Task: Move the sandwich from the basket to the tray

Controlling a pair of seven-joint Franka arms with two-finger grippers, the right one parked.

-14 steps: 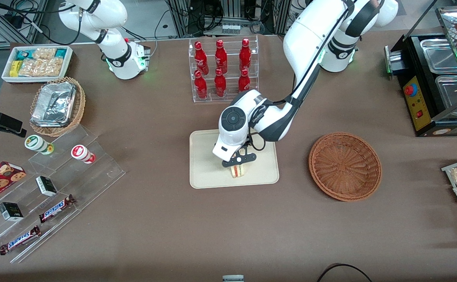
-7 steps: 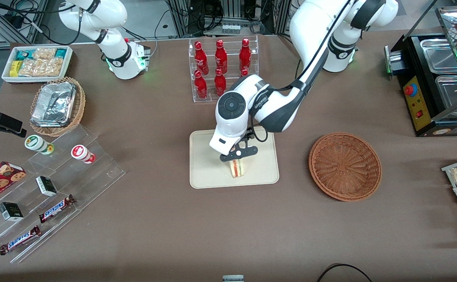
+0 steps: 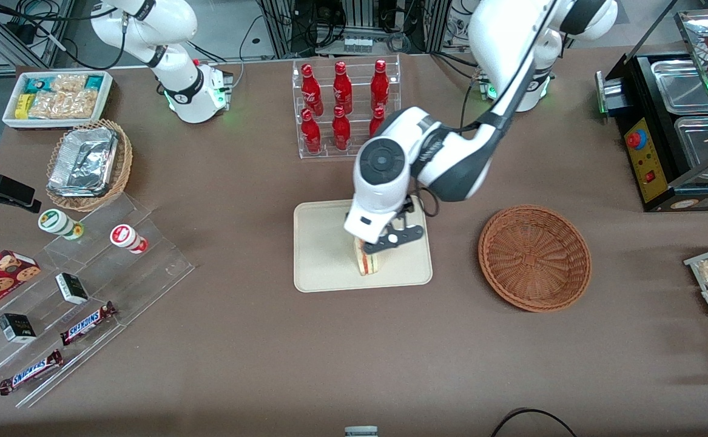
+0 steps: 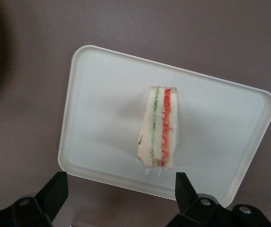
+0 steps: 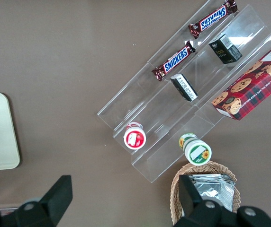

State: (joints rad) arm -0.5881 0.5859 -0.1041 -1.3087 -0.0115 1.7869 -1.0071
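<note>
The gripper is held above the tray, with its fingers spread wide and nothing between them. In the wrist view the two dark fingertips are seen well apart, and the sandwich lies clear of both.

The sandwich is standing on edge on the tray, just below the gripper and slightly nearer the front camera. No contact between fingers and bread is visible. Its long axis is judged to run across the line joining the fingertips, so the open jaws straddle its thin dimension.

The sandwich is a pale, soft-looking wedge, with green, orange and red filling showing as stripes along the upturned cut edge. The tray is a smooth cream plastic rectangle with rounded corners and a low raised rim.

The basket sits on the brown table toward the working arm's end, well apart from the tray. It is a round, shallow, reddish-brown wicker bowl, and nothing is seen inside it.

The placement is judged complete; only a clear withdrawal is left.
</note>
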